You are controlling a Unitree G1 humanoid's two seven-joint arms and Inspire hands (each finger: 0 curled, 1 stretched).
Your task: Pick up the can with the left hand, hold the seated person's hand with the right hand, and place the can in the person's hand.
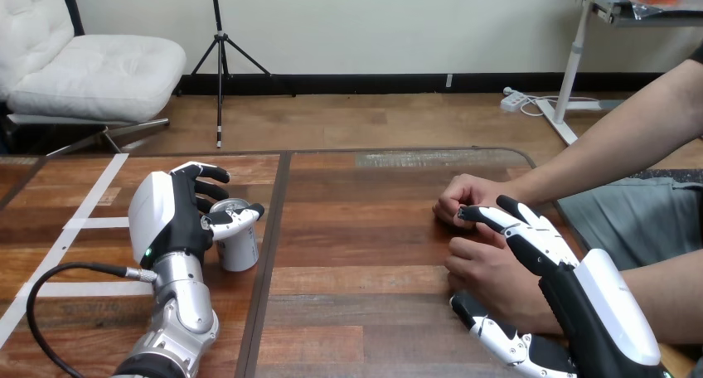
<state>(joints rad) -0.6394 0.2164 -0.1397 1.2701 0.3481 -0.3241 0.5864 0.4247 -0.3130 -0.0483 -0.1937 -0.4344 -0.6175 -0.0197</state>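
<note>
A small white can (239, 249) stands upright on the wooden table (365, 229) at the left. My left hand (166, 216) is wrapped round it from the left: the thumb crosses its near side just under the rim and the fingers curl behind its top. At the right, the person's nearer hand (489, 277) lies on the table well below my raised right hand (580, 291). The fingers (518, 222) reach over its back and the thumb (489, 328) hangs in the air, clear of it. The person's farther hand (461, 199) rests closed on the table just behind.
White tape strips (87, 223) cross the table's left part, and a black cable (41, 299) loops beside my left forearm. A dark seam (267, 262) runs front to back just right of the can. Bare wood lies between the can and the person's hands.
</note>
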